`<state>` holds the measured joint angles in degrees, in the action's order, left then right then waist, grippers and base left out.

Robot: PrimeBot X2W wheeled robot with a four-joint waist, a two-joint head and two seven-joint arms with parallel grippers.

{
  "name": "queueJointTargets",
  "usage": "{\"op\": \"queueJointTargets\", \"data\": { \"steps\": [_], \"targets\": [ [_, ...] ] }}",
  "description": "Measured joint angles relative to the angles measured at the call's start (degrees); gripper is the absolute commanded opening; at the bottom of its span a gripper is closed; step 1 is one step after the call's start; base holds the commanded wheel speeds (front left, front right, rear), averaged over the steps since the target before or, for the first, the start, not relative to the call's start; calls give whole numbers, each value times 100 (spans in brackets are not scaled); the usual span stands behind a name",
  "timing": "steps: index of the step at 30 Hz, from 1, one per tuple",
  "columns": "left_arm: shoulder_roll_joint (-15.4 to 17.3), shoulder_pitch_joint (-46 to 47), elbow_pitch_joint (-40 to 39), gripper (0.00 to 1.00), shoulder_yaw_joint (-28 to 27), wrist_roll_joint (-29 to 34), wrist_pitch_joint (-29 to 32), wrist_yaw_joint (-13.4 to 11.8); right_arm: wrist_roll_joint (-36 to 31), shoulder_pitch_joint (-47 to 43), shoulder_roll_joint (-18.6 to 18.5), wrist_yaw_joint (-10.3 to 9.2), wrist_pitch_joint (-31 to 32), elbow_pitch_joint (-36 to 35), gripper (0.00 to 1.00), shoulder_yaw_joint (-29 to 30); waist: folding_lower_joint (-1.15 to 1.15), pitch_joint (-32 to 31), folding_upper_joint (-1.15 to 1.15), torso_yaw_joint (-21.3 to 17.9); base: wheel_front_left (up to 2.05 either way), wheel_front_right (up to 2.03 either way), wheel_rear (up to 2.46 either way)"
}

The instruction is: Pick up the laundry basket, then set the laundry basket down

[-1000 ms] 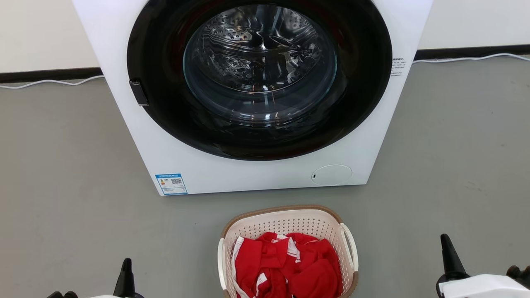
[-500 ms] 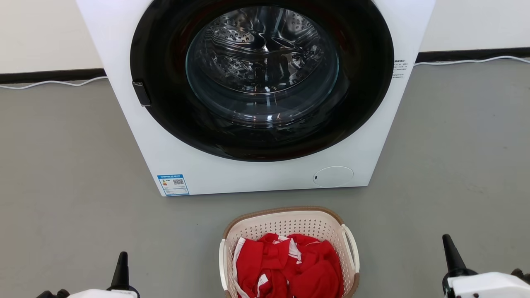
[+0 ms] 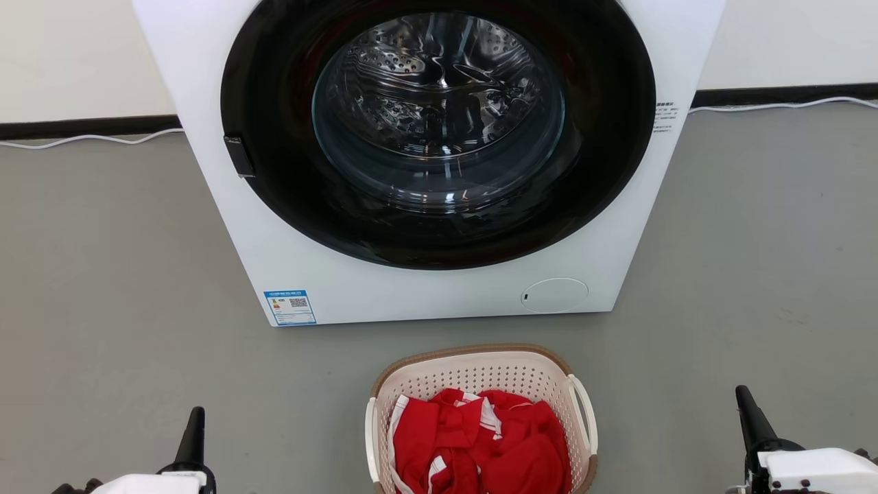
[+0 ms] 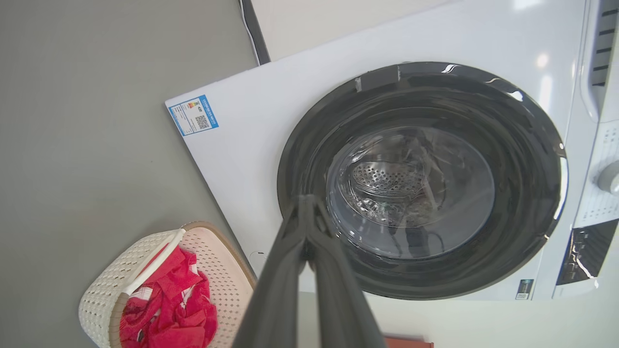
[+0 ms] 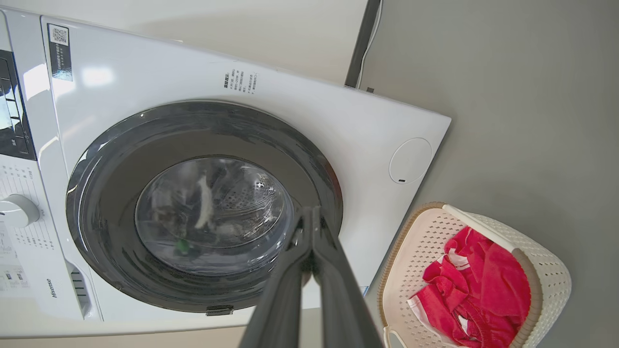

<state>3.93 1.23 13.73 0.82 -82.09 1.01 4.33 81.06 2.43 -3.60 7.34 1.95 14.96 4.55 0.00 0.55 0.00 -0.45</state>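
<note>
The laundry basket (image 3: pixel 473 374) stands on the grey floor just in front of the washing machine, cream and perforated with a brown rim and white side handles. Red and white clothes (image 3: pixel 480 446) fill it. The basket (image 4: pixel 104 295) sits low and left in the left wrist view, and the basket (image 5: pixel 541 270) is low and right in the right wrist view. My left gripper (image 3: pixel 193 429) hangs at the lower left, shut and holding nothing, well left of the basket. My right gripper (image 3: pixel 749 412) is at the lower right, shut and holding nothing, well right of it. Fingertips meet at left gripper (image 4: pixel 306 203) and right gripper (image 5: pixel 312 212).
A white front-loading washing machine (image 3: pixel 425 302) with a closed round dark door (image 3: pixel 439 130) stands behind the basket. A white cable (image 3: pixel 89 139) runs along the dark skirting at the wall. Open grey floor (image 3: pixel 116 274) lies on both sides.
The head camera has shifted slightly, so the whole scene sits a little lower and to the right. The left gripper has risen slightly in view. The basket stays on the floor.
</note>
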Motion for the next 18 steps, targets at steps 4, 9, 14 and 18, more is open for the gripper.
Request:
{"op": "queueJointTargets", "data": {
  "steps": [4,9,14,18],
  "targets": [
    [0,3,30,0,-64,-237,74,60,232,8,8,0,59,9,0,27,0,-8,0,10,0,0,0],
    [-1,40,62,0,-137,-549,148,130,541,83,16,0,136,20,0,64,0,-18,0,22,0,0,0],
    [-3,139,96,0,-203,-866,245,181,842,104,23,0,211,24,0,124,0,-28,0,35,0,0,0],
    [-4,148,129,0,-267,-1129,301,231,1096,107,26,-2,298,33,0,166,0,-37,0,44,0,0,0]
  ]
}}
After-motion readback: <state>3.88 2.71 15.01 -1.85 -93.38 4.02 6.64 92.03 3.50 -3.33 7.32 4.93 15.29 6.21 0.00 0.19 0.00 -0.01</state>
